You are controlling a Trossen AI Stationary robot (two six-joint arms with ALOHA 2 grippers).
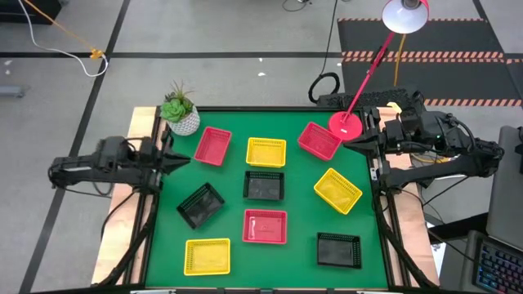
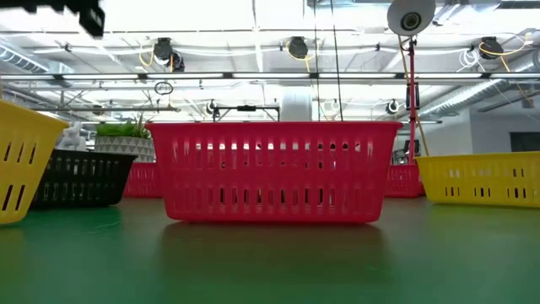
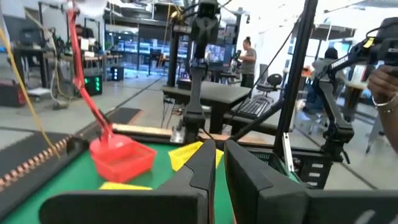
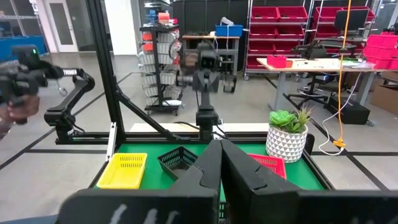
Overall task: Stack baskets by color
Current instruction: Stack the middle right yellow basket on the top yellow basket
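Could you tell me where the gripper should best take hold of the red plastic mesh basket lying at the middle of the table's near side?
Probably one long rim wall of the red plastic mesh basket, pinched from straight above: it sits upright and open-topped, apart from its neighbours, its thin walls exposed.

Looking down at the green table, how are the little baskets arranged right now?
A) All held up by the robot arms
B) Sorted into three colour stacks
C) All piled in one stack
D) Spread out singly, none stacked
D: the high view shows nine baskets lying apart on the green table, such as a red basket, a yellow basket and a black basket, none on top of another.
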